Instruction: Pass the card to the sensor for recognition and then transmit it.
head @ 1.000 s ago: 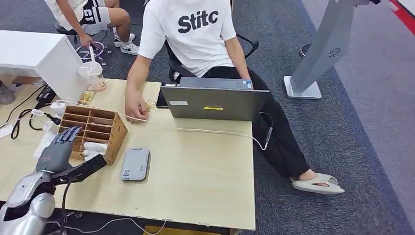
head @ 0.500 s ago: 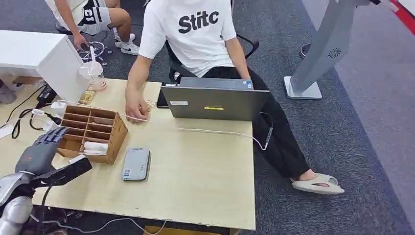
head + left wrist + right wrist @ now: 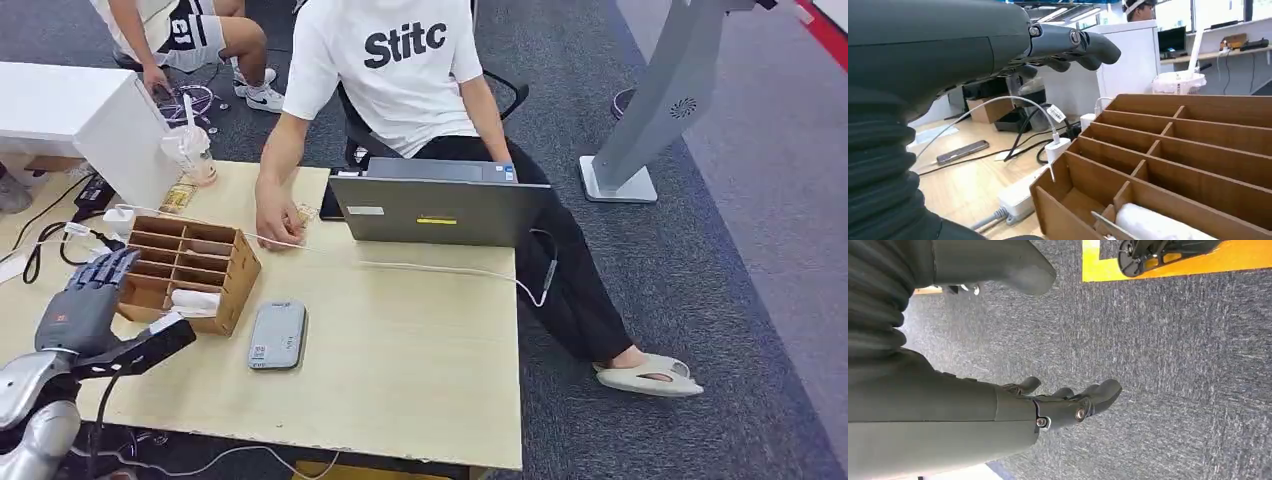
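your left robot hand (image 3: 85,305) hovers released beside the wooden organizer (image 3: 190,270), poised for the card; right robot hand (image 3: 1058,405) hangs empty.

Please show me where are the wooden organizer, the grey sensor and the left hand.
organizer (image 3: 215,247): head view, on a top divider.
sensor (image 3: 277,335): head view, centre of its flat top.
left hand (image 3: 82,305): head view, on its back.

The word "Stitc" is printed in black letters on the person's white shirt (image 3: 400,60). A number is printed on the shorts (image 3: 190,25) of another person, but it cannot be read.
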Controlling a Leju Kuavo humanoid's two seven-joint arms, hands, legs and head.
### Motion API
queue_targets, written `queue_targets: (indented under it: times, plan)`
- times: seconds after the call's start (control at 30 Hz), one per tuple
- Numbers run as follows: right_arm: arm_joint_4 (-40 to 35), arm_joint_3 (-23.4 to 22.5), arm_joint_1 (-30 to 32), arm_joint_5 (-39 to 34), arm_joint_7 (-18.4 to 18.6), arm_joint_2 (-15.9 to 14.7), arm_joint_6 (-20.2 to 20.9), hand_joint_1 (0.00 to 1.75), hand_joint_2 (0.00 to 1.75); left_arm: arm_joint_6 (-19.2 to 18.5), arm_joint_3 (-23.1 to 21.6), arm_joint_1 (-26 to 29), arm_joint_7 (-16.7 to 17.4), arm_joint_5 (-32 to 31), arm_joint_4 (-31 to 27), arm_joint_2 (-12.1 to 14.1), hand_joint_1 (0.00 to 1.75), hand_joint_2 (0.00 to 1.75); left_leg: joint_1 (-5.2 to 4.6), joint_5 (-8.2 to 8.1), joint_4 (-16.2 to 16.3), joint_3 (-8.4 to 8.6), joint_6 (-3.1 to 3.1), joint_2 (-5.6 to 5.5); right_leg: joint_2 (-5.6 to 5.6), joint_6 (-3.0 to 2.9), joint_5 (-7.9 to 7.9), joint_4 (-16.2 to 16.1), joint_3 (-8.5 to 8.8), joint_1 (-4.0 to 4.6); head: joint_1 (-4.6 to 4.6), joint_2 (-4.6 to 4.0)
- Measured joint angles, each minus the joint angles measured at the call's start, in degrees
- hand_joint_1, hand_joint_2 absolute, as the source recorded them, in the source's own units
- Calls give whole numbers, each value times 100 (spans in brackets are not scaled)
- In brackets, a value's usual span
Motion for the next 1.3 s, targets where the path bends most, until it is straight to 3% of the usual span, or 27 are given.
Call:
queue_targets:
  times: [0.37,1.3]
  plan:
    - [0,-4,-20,79,2,0,20,0,175,55,-70,-64,-2,-144,280,-289,0,175,0,0,0,0,0,1,1,0,0,0,-1,0,0,0]
    - [0,-9,-24,273,0,0,28,0,175,267,-87,-229,9,-513,1040,-527,0,175,0,0,0,0,0,-1,0,0,0,0,0,0,-2,0]
